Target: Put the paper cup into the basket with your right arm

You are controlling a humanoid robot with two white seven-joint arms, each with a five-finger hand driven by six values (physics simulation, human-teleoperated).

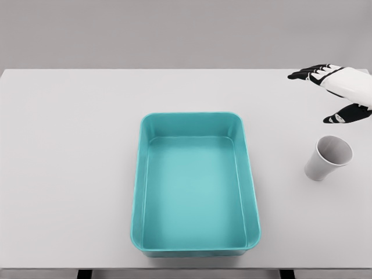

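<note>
Nearest the camera sits the teal basket [196, 185], empty, at the frame's lower middle. To its right, well apart, the paper cup [328, 157] stands on the white table [70, 151], mouth up and tipped toward the upper right. Above it at the upper right edge hangs the right hand [337, 93], fingers spread and holding nothing, so the cup lies just below and slightly left of it. No left arm shows.

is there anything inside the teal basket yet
No. The basket shows only its bare teal floor. The paper cup stands on the table to its right, below the open right hand. Nothing covers the basket's inside.
</note>
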